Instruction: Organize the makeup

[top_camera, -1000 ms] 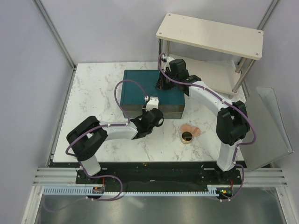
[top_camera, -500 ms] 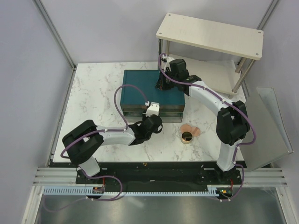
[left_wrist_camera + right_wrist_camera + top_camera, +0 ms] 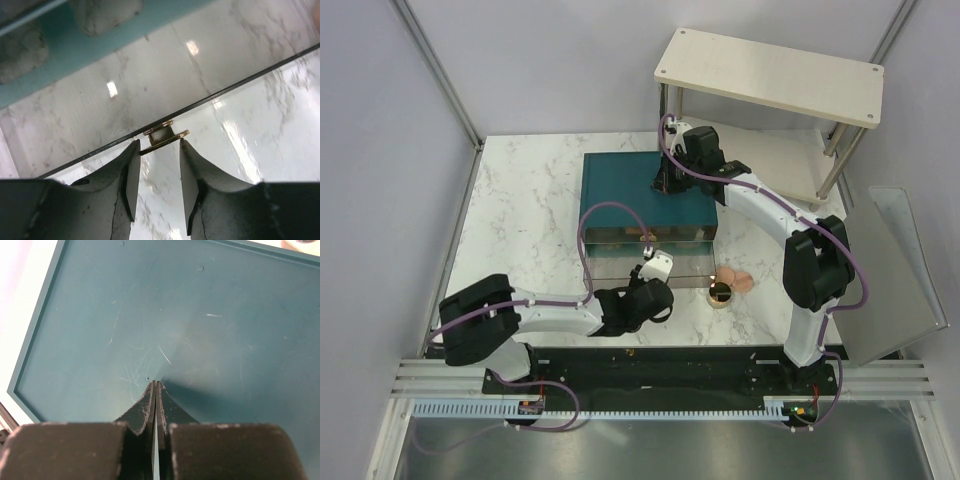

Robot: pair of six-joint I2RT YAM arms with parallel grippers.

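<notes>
The round gold-rimmed dark compact [image 3: 720, 292] and two peach-pink pads [image 3: 733, 278] lie on the marble right of the teal box [image 3: 645, 190]. Neither tube is in view. A clear drawer [image 3: 650, 258] stands pulled out from the box front. My left gripper [image 3: 655, 270] is open at its front edge. In the left wrist view the gold drawer handle [image 3: 162, 136] sits just at my fingertips, between them [image 3: 158, 144]. My right gripper [image 3: 666, 183] is shut and empty, its tips [image 3: 155, 384] resting on the teal box top [image 3: 200, 330].
A two-level pale wooden shelf [image 3: 770, 75] stands at the back right. A grey panel [image 3: 895, 280] leans off the table's right edge. Two blurred pale lumps [image 3: 105, 12] show under the box in the left wrist view.
My left arm has drawn back toward the near edge and the clear drawer has slid out of the box with it. The right arm has not moved.
</notes>
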